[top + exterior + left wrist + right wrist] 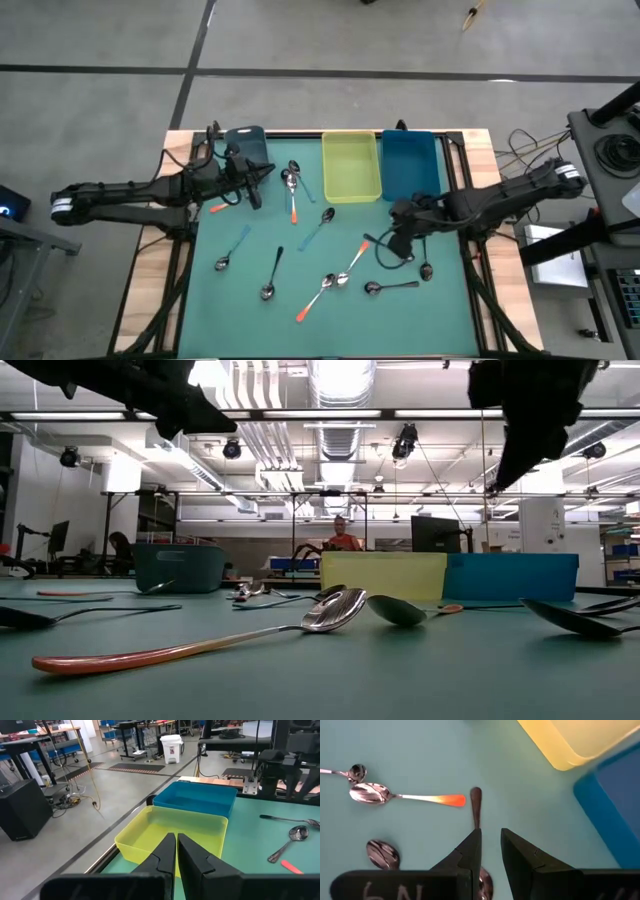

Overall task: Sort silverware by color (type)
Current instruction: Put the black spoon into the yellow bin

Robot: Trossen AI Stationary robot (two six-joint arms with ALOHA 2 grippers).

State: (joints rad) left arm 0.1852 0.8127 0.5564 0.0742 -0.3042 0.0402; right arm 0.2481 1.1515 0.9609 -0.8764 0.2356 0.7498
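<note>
I judge the sort barely begun: the yellow bin [351, 166] and blue bin [409, 165] at the mat's [240, 320] far edge look empty, and I cannot see into the dark bin [246, 143] at the far left corner. About a dozen spoons [322, 284] lie scattered mid-mat. My right gripper [490, 851] hovers over a dark-handled spoon [476, 806] near the right edge, fingers slightly parted, holding nothing. That spoon's long axis runs in line with the fingers, handle tip pointing away from the gripper, its bowl hidden beneath. My left gripper [176, 851], nearly closed and empty, hangs near the dark bin.
</note>
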